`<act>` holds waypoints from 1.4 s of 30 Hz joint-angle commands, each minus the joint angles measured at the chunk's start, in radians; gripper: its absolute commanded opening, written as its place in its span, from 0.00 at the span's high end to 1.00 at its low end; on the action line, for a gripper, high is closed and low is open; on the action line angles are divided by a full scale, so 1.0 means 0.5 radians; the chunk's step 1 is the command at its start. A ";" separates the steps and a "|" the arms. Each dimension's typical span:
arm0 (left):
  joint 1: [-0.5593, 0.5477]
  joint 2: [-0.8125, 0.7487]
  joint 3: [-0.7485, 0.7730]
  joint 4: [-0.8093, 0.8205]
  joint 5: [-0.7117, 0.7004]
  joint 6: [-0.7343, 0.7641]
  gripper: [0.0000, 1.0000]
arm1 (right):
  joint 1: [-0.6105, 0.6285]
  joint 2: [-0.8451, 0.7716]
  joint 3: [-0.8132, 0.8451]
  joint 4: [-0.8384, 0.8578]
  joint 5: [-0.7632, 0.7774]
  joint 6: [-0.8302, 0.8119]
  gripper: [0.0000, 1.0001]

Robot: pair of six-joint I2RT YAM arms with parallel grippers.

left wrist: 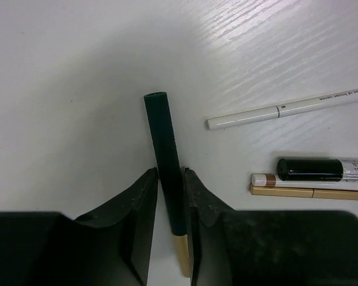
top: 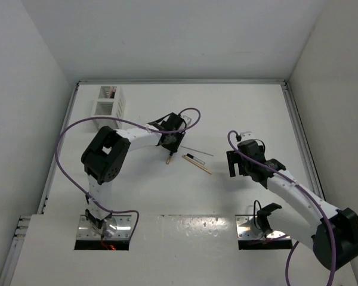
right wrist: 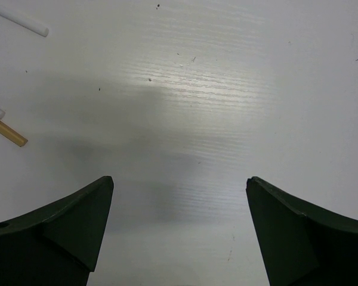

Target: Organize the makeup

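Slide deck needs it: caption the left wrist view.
Left gripper shut on a black gold-tipped pencil; other makeup sticks lie to its right.

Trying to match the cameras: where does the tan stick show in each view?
Top external: the tan stick lies mid-table, between the two arms.
Left wrist: low at the right edge, right of the black stick held in the jaws.
Right wrist: only its end shows, at the left edge.
Shared landmark: the thin white stick, lying apart from it in all three.
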 commanded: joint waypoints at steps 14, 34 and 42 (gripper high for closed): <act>0.401 -0.311 0.174 0.050 0.169 0.377 1.00 | 0.014 0.067 0.092 0.214 -0.184 -0.208 0.07; 1.457 -0.183 0.359 1.734 0.673 0.522 1.00 | 0.017 1.011 0.742 0.804 -0.783 -0.481 0.06; 1.580 -0.063 0.261 1.802 0.823 0.495 1.00 | 0.002 1.144 0.892 0.758 -0.780 -0.444 0.06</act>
